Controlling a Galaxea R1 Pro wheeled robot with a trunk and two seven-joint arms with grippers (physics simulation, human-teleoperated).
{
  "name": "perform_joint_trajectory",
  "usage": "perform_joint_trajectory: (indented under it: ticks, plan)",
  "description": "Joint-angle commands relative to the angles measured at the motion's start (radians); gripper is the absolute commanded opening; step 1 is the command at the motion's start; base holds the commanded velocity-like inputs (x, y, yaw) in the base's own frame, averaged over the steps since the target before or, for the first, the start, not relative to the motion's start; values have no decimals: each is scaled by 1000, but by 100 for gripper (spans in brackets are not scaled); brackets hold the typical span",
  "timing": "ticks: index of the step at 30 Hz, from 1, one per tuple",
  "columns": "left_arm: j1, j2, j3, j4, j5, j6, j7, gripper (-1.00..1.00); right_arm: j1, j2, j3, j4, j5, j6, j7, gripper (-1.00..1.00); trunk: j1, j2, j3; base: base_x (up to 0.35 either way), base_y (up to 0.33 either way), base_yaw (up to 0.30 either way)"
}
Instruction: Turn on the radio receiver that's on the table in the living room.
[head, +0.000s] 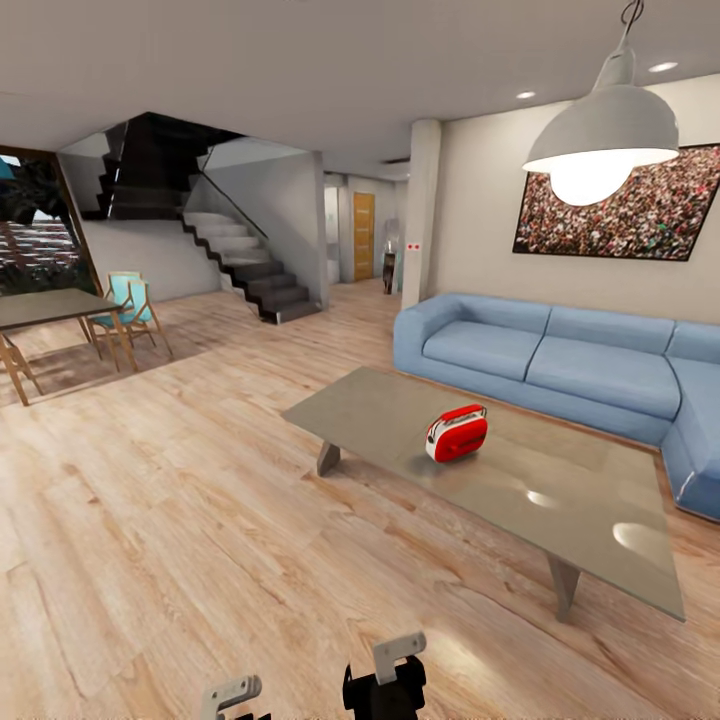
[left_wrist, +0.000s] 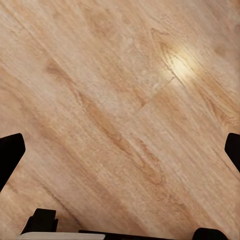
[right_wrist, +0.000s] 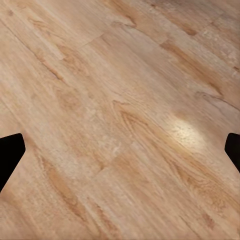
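The red radio receiver (head: 457, 433) with its white band stands upright on the grey table (head: 580, 510), toward the table's near-left half. The table sits in front of the blue sofa (head: 560, 360) in the living room. Both arms hang low at the head view's bottom edge, far from the table: the left arm (head: 232, 694) and the right arm (head: 385, 676). My left gripper (left_wrist: 120, 150) is open over bare wood floor, its dark fingertips (left_wrist: 10, 152) spread wide. My right gripper (right_wrist: 120, 150) is also open above the floor, holding nothing.
Light plank floor (head: 180, 520) stretches between me and the table. A pendant lamp (head: 603, 140) hangs above the table's right side. A dining table (head: 45, 308) with chairs stands far left, a staircase (head: 240, 260) behind it. A crowd picture (head: 625, 205) hangs over the sofa.
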Motion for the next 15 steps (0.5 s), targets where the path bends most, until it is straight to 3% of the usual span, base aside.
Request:
perform_joint_trajectory:
  ticks: [1, 15]
  plan:
    - [0, 0, 0, 0, 0, 0, 0, 100, 0, 0, 0, 0, 0, 0, 0, 100, 0, 0, -2, 0, 0, 0]
    - [0, 0, 0, 0, 0, 0, 0, 100, 0, 0, -1, 0, 0, 0, 0, 100, 0, 0, -25, 0, 0, 0]
